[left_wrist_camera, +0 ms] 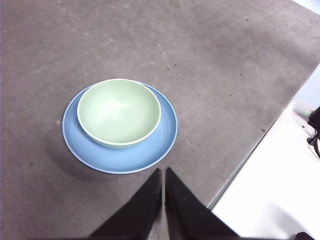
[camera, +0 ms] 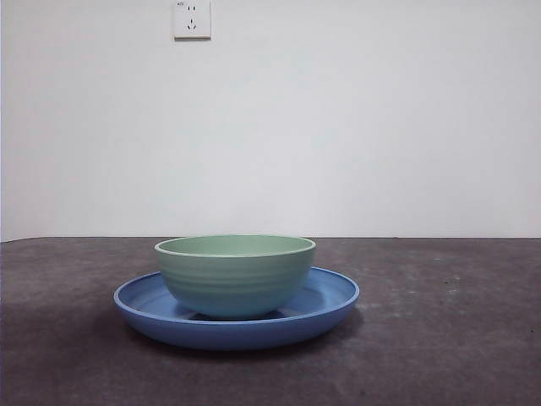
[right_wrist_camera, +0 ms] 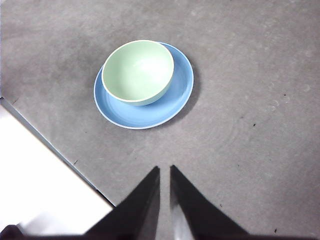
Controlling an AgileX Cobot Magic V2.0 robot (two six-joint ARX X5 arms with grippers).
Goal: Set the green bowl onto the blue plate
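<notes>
Table (camera: 456,338): dark grey-brown top, matte, mottled with paler scuffs and a few small dark specks. Fills the lower part of the front view; its far edge runs level across the picture.

Wall (camera: 355,127): plain white, unmarked, rising behind the table.

Wall socket (camera: 192,19): white, square plate, set high on the wall, left of centre, cut by the top edge of the front view.

Floor (left_wrist_camera: 280,200): pale, whitish surface beyond the table's edge, seen in both wrist views. Dark cables (left_wrist_camera: 315,131) lie on it at one side.
</notes>
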